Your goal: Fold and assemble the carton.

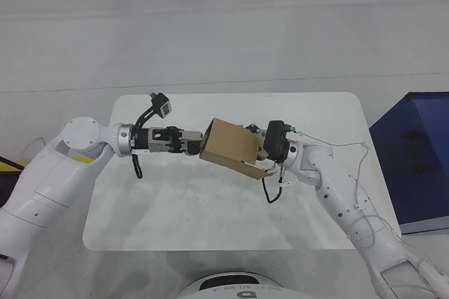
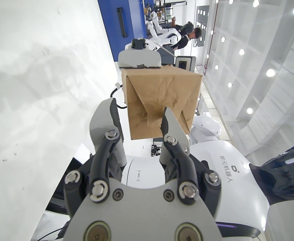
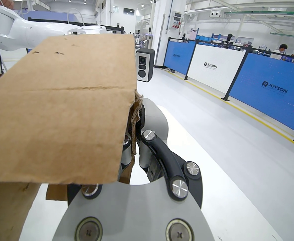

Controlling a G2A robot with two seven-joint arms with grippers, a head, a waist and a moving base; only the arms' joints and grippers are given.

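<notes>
A brown cardboard carton (image 1: 228,146) hangs above the middle of the white table (image 1: 172,217), tilted, between both arms. My right gripper (image 1: 260,155) holds it from the right. In the right wrist view that gripper (image 3: 136,112) is shut on a frayed edge of the carton (image 3: 61,106), which hides one finger. My left gripper (image 1: 197,142) meets the carton's left end. In the left wrist view the left gripper (image 2: 139,106) is open, with one fingertip (image 2: 168,121) against the creased, folded end of the carton (image 2: 159,94).
A blue cabinet (image 1: 426,161) stands off the table's right side. A dark and yellow object (image 1: 0,166) lies beyond the left edge. The table's front half below the carton is bare.
</notes>
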